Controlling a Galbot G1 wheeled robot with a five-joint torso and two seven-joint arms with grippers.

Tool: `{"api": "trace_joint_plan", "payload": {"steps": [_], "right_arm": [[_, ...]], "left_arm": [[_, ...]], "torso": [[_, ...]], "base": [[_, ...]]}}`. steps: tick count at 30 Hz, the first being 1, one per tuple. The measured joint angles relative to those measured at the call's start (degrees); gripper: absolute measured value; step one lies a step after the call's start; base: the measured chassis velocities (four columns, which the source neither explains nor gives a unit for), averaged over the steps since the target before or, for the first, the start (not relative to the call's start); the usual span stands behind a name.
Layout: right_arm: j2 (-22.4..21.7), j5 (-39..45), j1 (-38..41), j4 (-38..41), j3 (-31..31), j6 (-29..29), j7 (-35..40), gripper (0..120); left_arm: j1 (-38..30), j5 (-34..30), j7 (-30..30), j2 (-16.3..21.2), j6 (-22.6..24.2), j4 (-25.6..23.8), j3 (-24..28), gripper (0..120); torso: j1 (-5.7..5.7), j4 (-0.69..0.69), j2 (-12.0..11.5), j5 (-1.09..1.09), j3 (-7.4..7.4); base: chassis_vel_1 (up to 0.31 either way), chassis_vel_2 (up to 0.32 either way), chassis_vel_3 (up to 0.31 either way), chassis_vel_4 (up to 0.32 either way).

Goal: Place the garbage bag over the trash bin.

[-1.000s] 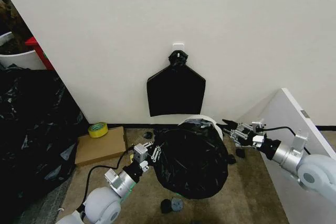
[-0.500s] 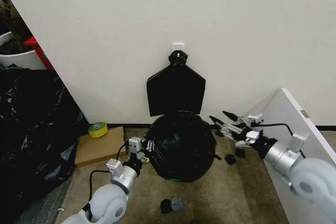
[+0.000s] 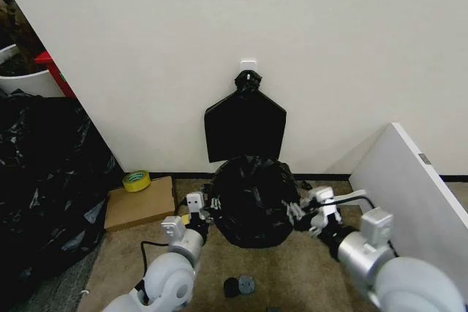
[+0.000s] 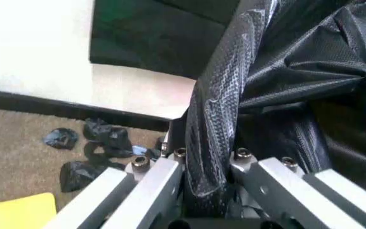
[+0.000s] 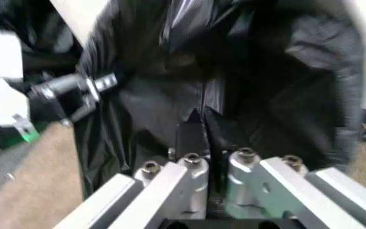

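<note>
The garbage bag (image 3: pixel 252 199) is a crinkled black shape hanging above the floor by the wall, between my two arms. My left gripper (image 3: pixel 207 212) is at its left side. In the left wrist view the left gripper (image 4: pixel 207 160) is shut on a twisted fold of the garbage bag (image 4: pixel 218 109). My right gripper (image 3: pixel 296 213) presses against the bag's right side. In the right wrist view the right gripper (image 5: pixel 215 157) is shut on a thin pleat of the garbage bag (image 5: pixel 170 105), with the left gripper (image 5: pixel 75 90) farther off. The trash bin is hidden.
A flat black bundle (image 3: pixel 245 129) hangs on the wall above. A cardboard box (image 3: pixel 139 206) with a yellow tape roll (image 3: pixel 137 180) lies at the left, beside heaped black bags (image 3: pixel 44 180). A white board (image 3: pixel 409 188) leans at the right. Dark scraps (image 3: pixel 240 284) lie on the carpet.
My right gripper came down and inward from open beside the bag to shut on its right side. The left gripper shifted slightly right. The bag now hangs lower and more bunched.
</note>
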Motion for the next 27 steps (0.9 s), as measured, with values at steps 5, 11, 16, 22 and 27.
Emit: {"api": "trace_joint_plan", "payload": {"steps": [5,11,16,22,27], "right_arm": [[3.9,-4.8,3.1,-3.2,-5.4,-4.5,4.4,0],[8.4,-6.6,8.2,-8.8,-11.8,-6.8,8.6,0],[12.3,-7.5,13.8,-14.8,-16.8,-8.0,11.6,0],[15.8,-8.9,18.2,-20.5,-20.8,-9.1,13.0,0],[17.8,-10.9,19.6,-23.4,-22.7,-9.0,12.9,0]], "left_arm": [[-0.5,4.9,-0.8,-0.2,1.4,0.2,2.7,1],[0.0,8.9,-2.0,-1.0,3.1,0.2,3.8,1],[0.6,11.5,-1.9,-0.7,3.6,-0.1,4.1,1],[1.7,12.2,-1.4,-0.2,3.7,-1.2,3.8,1],[2.4,12.3,-1.1,0.2,3.7,-2.1,3.2,1]], "torso": [[0.00,-0.01,0.0,0.00,0.00],[0.00,0.00,0.0,-0.01,0.00],[0.00,0.00,0.0,-0.01,0.00],[0.00,0.00,0.0,-0.01,0.00],[0.00,0.00,0.0,-0.02,0.00]], "base": [[0.000,0.000,0.000,0.000],[0.000,0.000,0.000,0.000],[0.000,0.000,0.000,0.000],[0.000,0.000,0.000,0.000],[0.000,0.000,0.000,0.000]]}}
